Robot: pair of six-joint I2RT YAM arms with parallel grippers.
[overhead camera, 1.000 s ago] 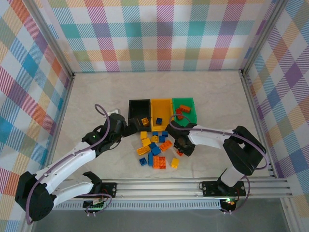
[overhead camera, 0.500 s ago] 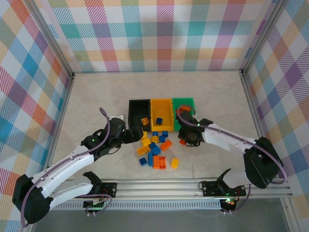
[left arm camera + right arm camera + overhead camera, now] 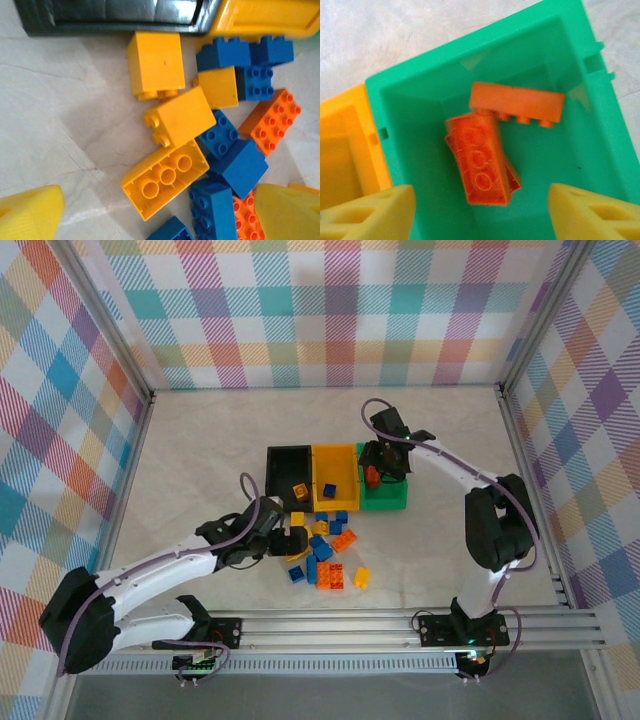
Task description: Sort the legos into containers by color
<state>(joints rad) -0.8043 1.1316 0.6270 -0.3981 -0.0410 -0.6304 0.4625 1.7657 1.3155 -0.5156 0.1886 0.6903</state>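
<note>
Since the small studded plastic bricks (image 3: 172,120) look light, rigid and slick, flat opposite sides suit gripping. Open left fingers (image 3: 30,215) hover over a dozen-odd on the pale table (image 3: 200,460). Three rectangular plastic bins: black bin (image 3: 288,448) holds one, yellow bin (image 3: 335,447) one, green bin (image 3: 390,500) at least two, under open right fingers (image 3: 365,212).

The left arm (image 3: 160,565) is reaching low and forward, the left tool (image 3: 286,539) holding its fingers wide. The right arm (image 3: 450,465) is stretching far ahead, the right tool (image 3: 378,472) pointing down, fingers (image 3: 367,215) parted, gripping nothing.
</note>
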